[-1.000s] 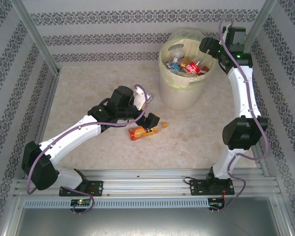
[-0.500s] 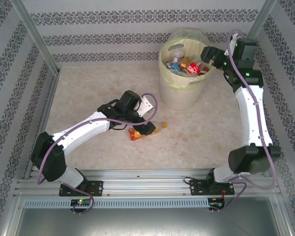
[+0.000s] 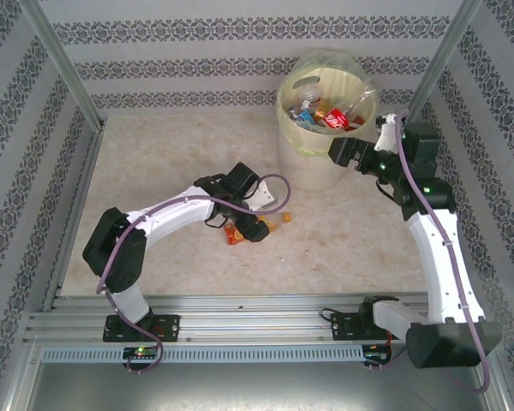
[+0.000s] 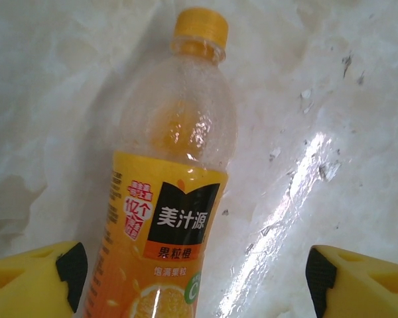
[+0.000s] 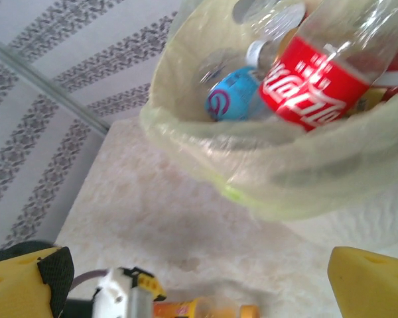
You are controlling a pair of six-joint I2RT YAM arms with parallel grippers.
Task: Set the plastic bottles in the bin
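An orange juice bottle [image 4: 166,225] with an orange cap [image 4: 200,25] lies on the marble table [image 3: 154,154]. My left gripper [image 4: 192,278] is open and straddles its labelled lower body, with the bottle closer to the left finger and a wide gap to the right one. From above, the left gripper [image 3: 250,224] covers most of that bottle [image 3: 276,224]. The cream bin [image 3: 313,175] at the back holds several bottles [image 3: 330,116], among them a red-labelled cola bottle [image 5: 312,86]. My right gripper [image 3: 338,154] hangs open and empty beside the bin's front right.
Patterned walls and metal posts [image 3: 64,64] close in the table on three sides. An aluminium rail [image 3: 257,321] runs along the near edge. The bin's clear liner [image 5: 265,179] folds over its rim. Bare table lies left of the bin.
My left gripper has come down over the orange bottle and its jaws have narrowed. The right arm has drawn back from above the bin and moved to its front right side.
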